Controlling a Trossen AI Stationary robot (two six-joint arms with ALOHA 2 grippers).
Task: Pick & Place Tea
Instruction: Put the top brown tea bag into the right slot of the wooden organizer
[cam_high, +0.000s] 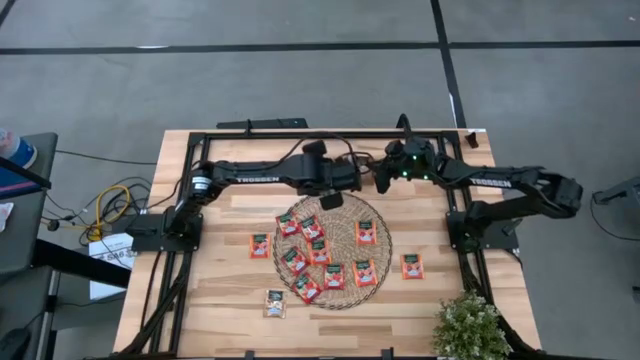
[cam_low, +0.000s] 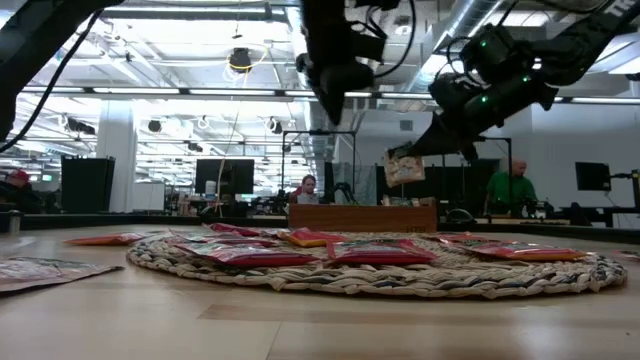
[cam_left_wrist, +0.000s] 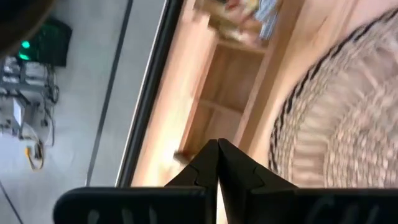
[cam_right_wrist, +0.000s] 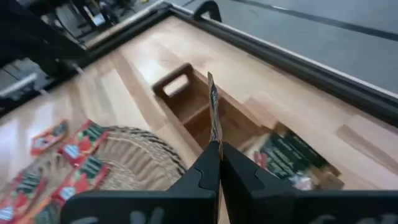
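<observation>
- Round woven straw mat (cam_high: 332, 252): red-orange square tea sachets (cam_high: 320, 252) crowd its surface.
- Bare wood lies beside the mat toward the small green potted plant (cam_high: 468, 326).
- Behind the mat, both dark arms and the brown wooden tray (cam_right_wrist: 205, 115) block passage.

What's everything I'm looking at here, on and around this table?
Light wooden table: one, under everything.
Round woven straw mat: one, beige, table centre.
Red-orange square tea sachets: eight on the mat, two beside it on the wood.
Pale square tea sachet: one, on the wood by the mat's edge.
Brown wooden compartment tray: one, beyond the mat.
Dark green packets: in one tray compartment, count unclear.
Green leafy plant: one, table corner.
People: three, in the room behind.
Left tool: shut, empty, near the mat's far edge.
Right tool: shut on another pale sachet, above the tray.
</observation>
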